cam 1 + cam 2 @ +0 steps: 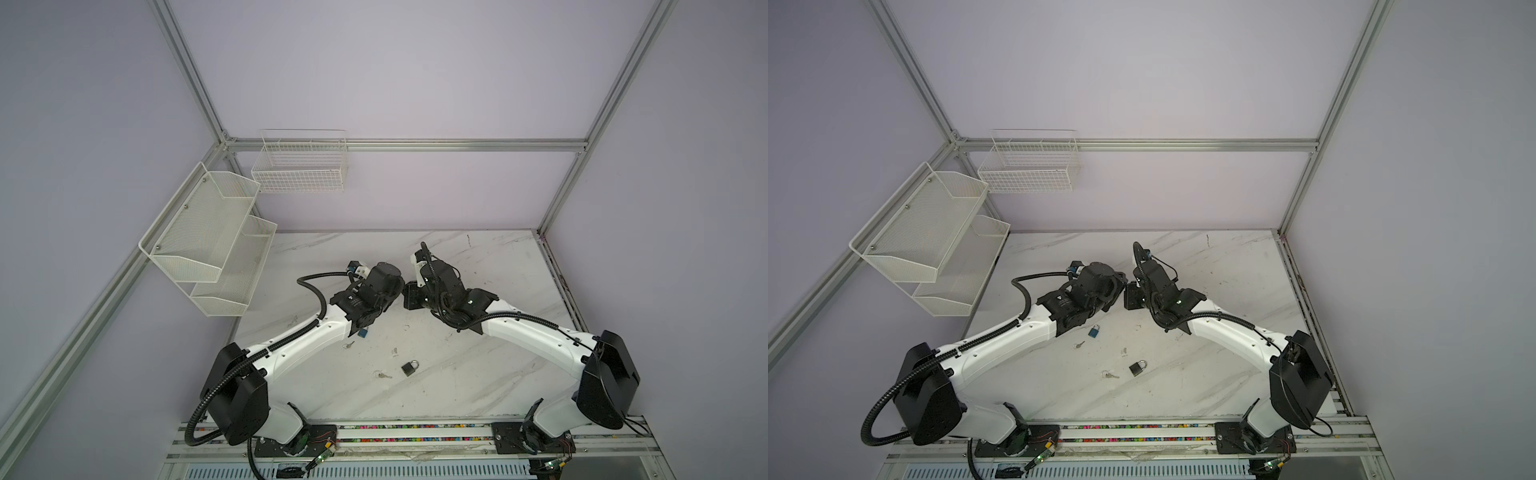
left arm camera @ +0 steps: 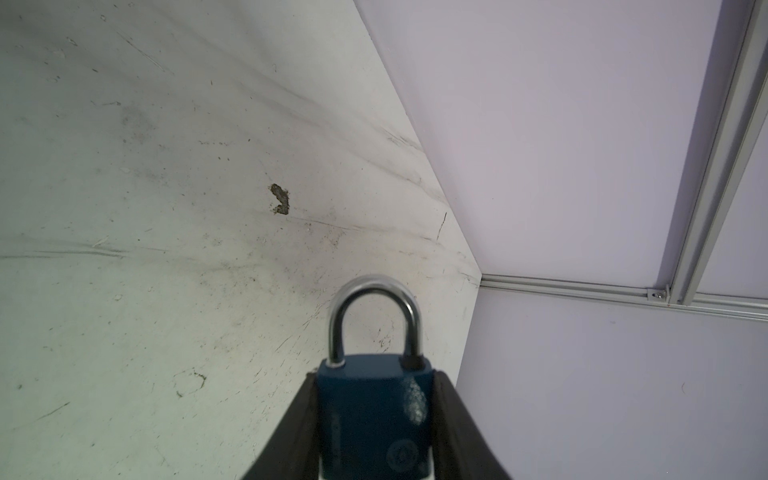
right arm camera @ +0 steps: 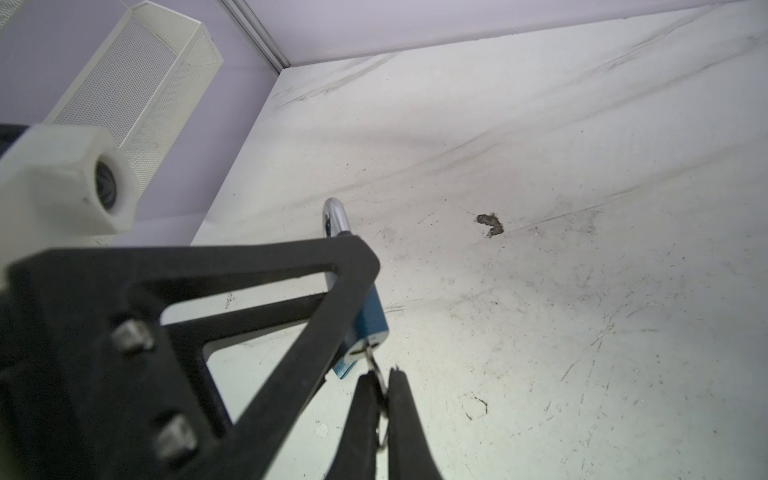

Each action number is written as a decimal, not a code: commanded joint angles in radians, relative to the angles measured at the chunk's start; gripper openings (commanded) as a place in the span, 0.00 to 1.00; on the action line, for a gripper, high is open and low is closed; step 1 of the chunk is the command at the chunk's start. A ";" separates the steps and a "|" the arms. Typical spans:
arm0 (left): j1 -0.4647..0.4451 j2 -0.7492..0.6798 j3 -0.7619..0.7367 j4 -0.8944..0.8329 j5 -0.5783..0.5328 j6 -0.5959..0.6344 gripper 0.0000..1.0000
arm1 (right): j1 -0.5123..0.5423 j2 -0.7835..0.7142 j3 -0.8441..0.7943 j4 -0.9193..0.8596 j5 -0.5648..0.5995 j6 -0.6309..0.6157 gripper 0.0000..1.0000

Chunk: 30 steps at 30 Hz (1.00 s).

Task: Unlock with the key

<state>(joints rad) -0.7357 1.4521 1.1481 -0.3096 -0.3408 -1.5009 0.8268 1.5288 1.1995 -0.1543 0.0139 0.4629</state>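
My left gripper (image 2: 374, 376) is shut on the body of a blue padlock (image 2: 374, 419) with a silver shackle (image 2: 374, 299); the lock sits between both fingers (image 2: 301, 419). In the right wrist view the same padlock (image 3: 372, 316) shows edge-on beside the left gripper's black finger frame (image 3: 291, 328). A small silver key (image 3: 371, 353) sticks into the lock's bottom end. My right gripper (image 3: 382, 380) is shut on the key's ring end. In both top views the two wrists meet above the table's middle (image 1: 404, 286) (image 1: 1125, 286), and they hide the held lock and key.
On the marble table (image 1: 478, 374) lie a second blue padlock (image 1: 364, 332) (image 1: 1094, 331), a black padlock (image 1: 409, 368) (image 1: 1137, 368) and two loose keys (image 1: 348, 345) (image 1: 382, 375). A white mesh shelf (image 1: 208, 245) and a wire basket (image 1: 299, 166) hang on the walls at the left.
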 commanded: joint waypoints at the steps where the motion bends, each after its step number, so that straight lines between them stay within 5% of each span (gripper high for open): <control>1: -0.024 -0.029 -0.014 -0.044 0.067 -0.013 0.00 | -0.003 -0.025 0.027 0.172 -0.052 0.052 0.00; 30: -0.069 -0.194 -0.166 0.072 0.160 0.024 0.00 | -0.123 -0.005 0.052 0.375 -0.484 0.489 0.00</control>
<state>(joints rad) -0.7361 1.2755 1.0378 -0.2363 -0.3706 -1.4982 0.7235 1.5280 1.2297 -0.0612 -0.4290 0.8417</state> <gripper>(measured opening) 0.362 0.070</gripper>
